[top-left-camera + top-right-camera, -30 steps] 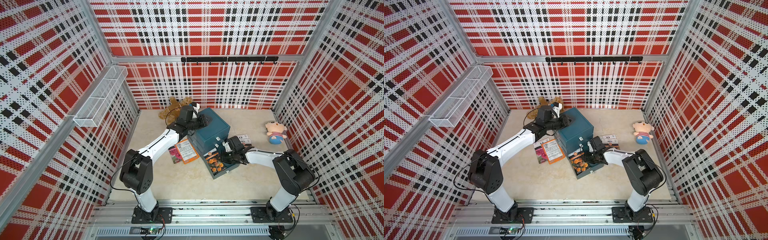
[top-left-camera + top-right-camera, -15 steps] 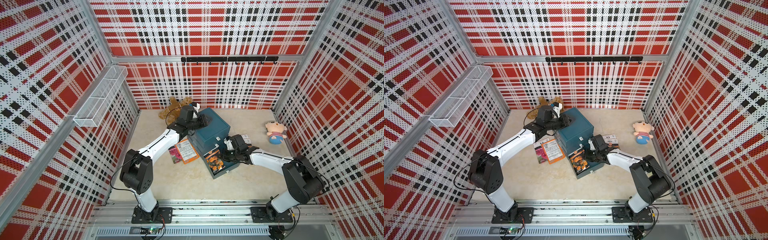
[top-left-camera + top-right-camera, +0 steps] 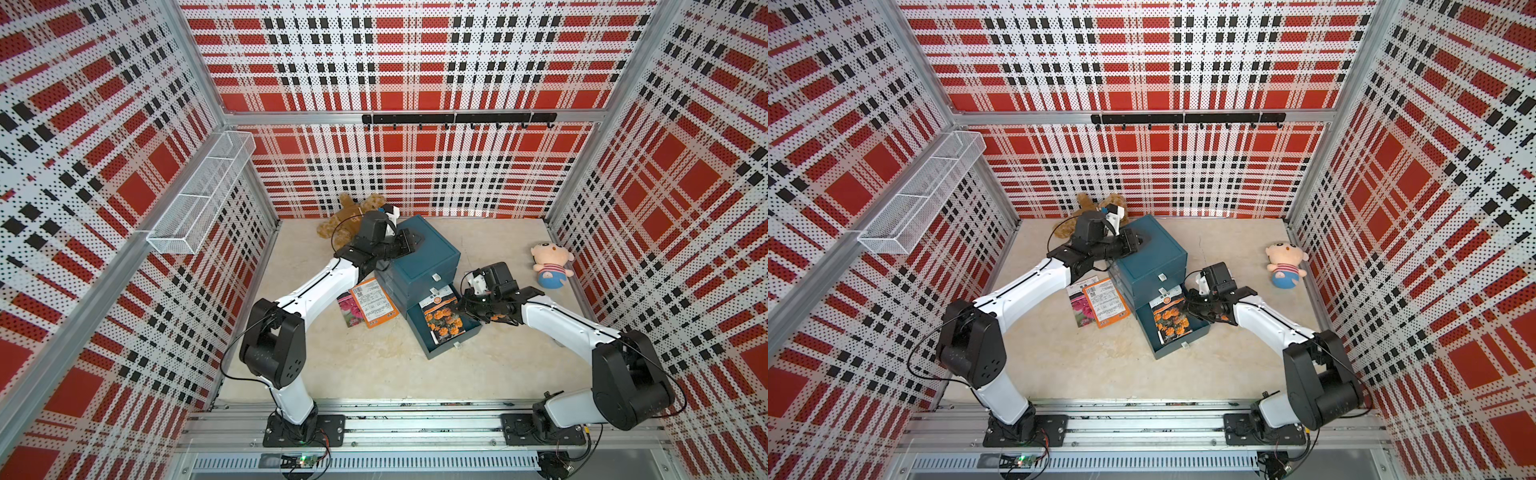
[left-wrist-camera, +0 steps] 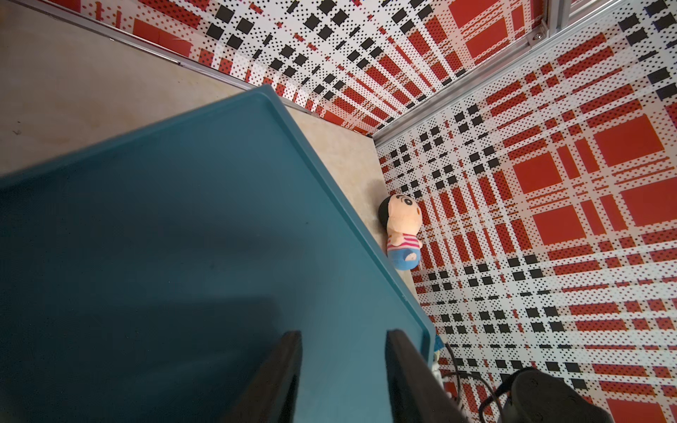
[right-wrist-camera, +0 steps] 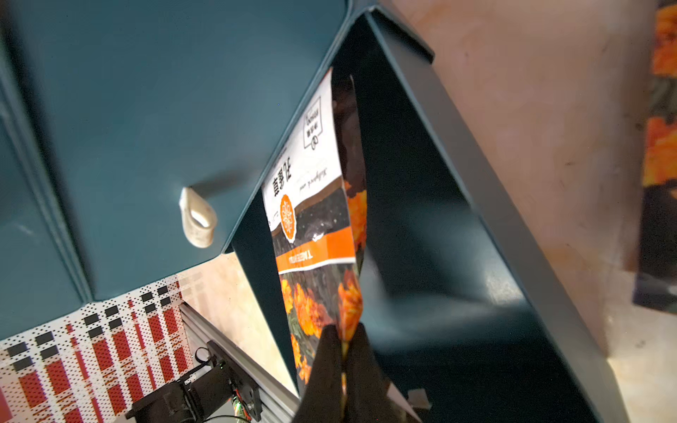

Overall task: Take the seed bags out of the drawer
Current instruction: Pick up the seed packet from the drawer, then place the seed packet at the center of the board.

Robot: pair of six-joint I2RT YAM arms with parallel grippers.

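Lengthwise along drawer [image 3: 445, 350], seed bag [image 3: 443, 319]

A blue box [image 3: 419, 253] stood on the floor with its bottom drawer [image 3: 448, 347] pulled out. An orange flower bag [image 3: 442, 320] leaned inside, with the right gripper [image 3: 465, 307] at its edge. An orange-edged bag [image 3: 373, 302] and a pink flower bag [image 3: 349, 311] lay beside the box.

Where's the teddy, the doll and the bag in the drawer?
teddy [image 3: 338, 222]: in a top view, on its brown body.
doll [image 4: 402, 219]: left wrist view, on its face.
bag in the drawer [image 5: 311, 223]: right wrist view, on its printed front.
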